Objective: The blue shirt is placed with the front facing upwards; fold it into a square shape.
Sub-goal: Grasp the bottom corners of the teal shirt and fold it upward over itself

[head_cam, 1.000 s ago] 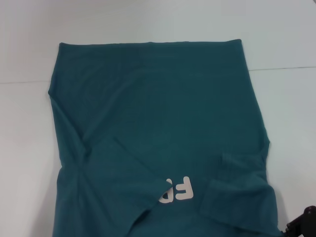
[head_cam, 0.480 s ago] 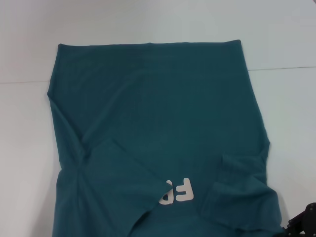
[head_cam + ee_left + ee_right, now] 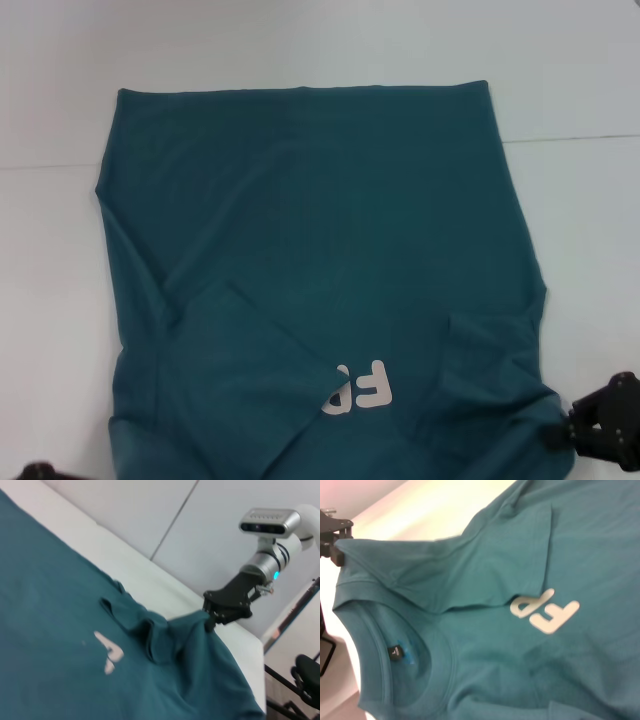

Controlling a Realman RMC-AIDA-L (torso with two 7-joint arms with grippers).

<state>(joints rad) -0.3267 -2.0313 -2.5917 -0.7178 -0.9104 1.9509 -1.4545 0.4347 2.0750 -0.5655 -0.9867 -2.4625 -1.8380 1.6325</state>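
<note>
Left hand (image 3: 38, 470): at the near left corner of the shirt; the right wrist view shows it pinching the shoulder edge.
Blue shirt (image 3: 320, 250): spread on the white worktop (image 3: 580, 250), both sleeves folded inward, white letters near the chest.
Right hand (image 3: 556, 436): clamped on the near right shoulder corner, cloth bunched there.

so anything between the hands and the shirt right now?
Nothing visible. The right hand is already at the blue shirt, at its near shoulder corner, and the left hand is at the opposite shoulder.
</note>
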